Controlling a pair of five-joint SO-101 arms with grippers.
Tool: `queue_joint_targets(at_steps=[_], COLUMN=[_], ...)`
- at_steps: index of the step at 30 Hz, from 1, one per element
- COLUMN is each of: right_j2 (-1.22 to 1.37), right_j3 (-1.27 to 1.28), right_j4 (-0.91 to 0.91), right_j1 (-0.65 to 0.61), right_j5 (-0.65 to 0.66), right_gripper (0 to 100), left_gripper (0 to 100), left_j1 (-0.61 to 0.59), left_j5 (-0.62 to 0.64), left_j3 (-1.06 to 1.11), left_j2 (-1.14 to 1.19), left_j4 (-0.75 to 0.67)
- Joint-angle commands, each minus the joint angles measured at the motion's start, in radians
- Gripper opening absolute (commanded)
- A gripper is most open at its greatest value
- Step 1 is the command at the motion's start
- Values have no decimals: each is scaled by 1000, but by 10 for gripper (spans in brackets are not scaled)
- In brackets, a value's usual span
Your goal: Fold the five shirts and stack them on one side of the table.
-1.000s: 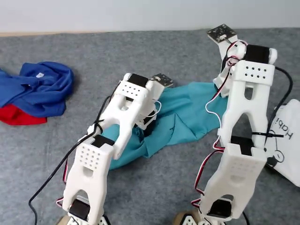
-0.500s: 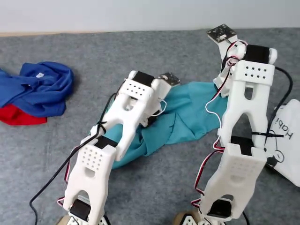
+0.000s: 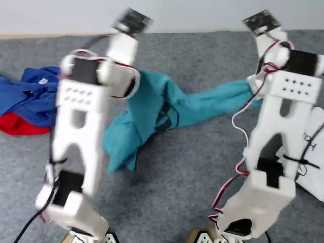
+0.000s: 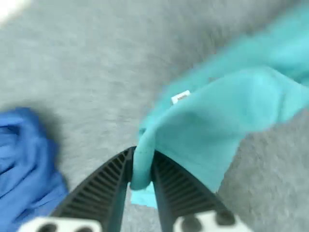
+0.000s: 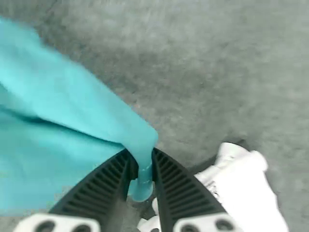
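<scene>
The left hand (image 4: 141, 162) and right hand (image 5: 141, 166) each pinched the teal shirt (image 3: 162, 109), spreading it; next it likely needed laying flat on the bench (image 3: 202, 167).

Left arm (image 3: 76, 121): raised and stretched forward, wrist held high at its far end.
Left gripper (image 4: 141, 157): jaws pinched together on a fold of the teal shirt (image 4: 227, 116), the cloth spreading out ahead of the tips.
Right arm (image 3: 266, 147): raised, reaching forward, wrist high.
Right gripper (image 5: 141, 162): jaws pinched on an edge of the teal shirt, the cloth trailing off to one side of the tips.
</scene>
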Motion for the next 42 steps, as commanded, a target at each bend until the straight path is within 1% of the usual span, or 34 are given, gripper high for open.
queue_joint_targets(at_steps=[1, 7, 9, 15, 17, 21, 25, 27, 34, 37, 42], right_j2=[-162, -298, -349, -539, -591, -682, -766, -796, -842, -846, -842], right_j3=[-6, -6, -6, -8, -11, -12, -12, -12, -12, -12, -12], right_j4=[44, 44, 44, 39, 35, 18, -70, -116, -245, -325, -450], right_j1=[15, 21, 16, -36, -47, -44, -10, -5, -5, -5, -5], right_j5=[-9, -12, -38, -60, -60, -54, -48, -17, 48, 68, 104], right_gripper=[10, 10, 10, 10, 10, 10, 10, 10, 10, 10, 11], left_gripper=[2, 2, 2, 2, 2, 2, 2, 2, 2, 2, 2], left_j1=[-9, -2, -2, -2, -2, -2, -2, -2, 0, 0, -2], left_j5=[21, 18, 18, 17, 17, 17, 17, 15, -86, -112, -183], left_j3=[-36, -42, -42, -38, -38, -36, -36, -36, -35, -5, 157], left_j2=[-206, -411, -474, -632, -660, -690, -720, -727, -744, -769, -855], left_j4=[26, 21, 8, -155, -172, -167, -167, -152, 26, 26, 26])
